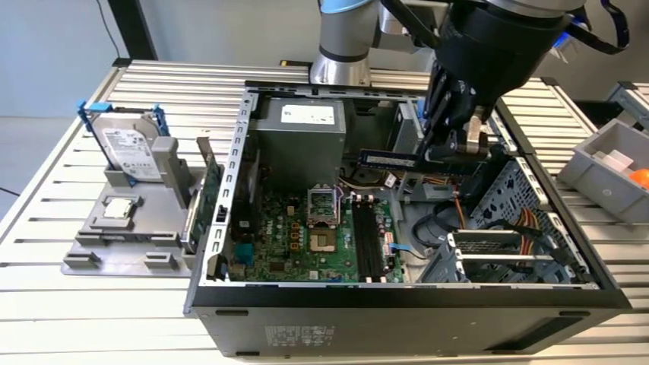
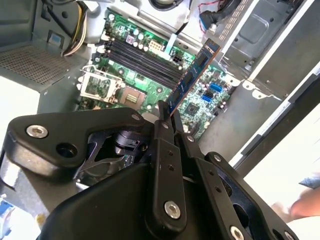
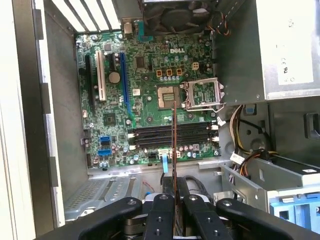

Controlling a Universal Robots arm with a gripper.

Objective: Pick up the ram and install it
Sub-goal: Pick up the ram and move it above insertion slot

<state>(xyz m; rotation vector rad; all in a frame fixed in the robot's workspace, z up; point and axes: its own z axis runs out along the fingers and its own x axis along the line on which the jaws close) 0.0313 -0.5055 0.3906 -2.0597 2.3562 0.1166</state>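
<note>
Slatted metal desk (image 1: 61,319) is carrying an open computer case (image 1: 406,312), and its motherboard (image 1: 294,239) is facing up.

In the exterior view, the arm is reaching down from 12 o'clock over the case. We are noting the hand (image 1: 431,156) clamped narrow around the middle of the ram (image 1: 388,159). The bluish-green stick is pointing out of the fingers toward 9 o'clock. It is hanging above the case interior, at about 1 o'clock from the motherboard, and it is not seated in anything. The dark memory slots (image 1: 367,242) are lying well apart from it, toward 6 o'clock.

In the second wrist view, the hand (image 2: 165,114) is pinching the ram (image 2: 192,80) between its two black fingers, with the slots (image 2: 145,57) beyond. In the first wrist view, we are seeing the ram (image 3: 174,150) edge-on as a thin line rising from the hand (image 3: 174,189). That line is crossing the slots (image 3: 150,134) and ending near the open processor socket (image 3: 167,95).

A silver power supply (image 1: 299,137) is sitting in the case at 12 o'clock from the motherboard. At 9 o'clock from the case, a grey fixture (image 1: 152,262) is holding an upright hard drive (image 1: 132,152) and a small processor chip (image 1: 120,207). A grey bin (image 1: 588,176) is standing at 3 o'clock.
</note>
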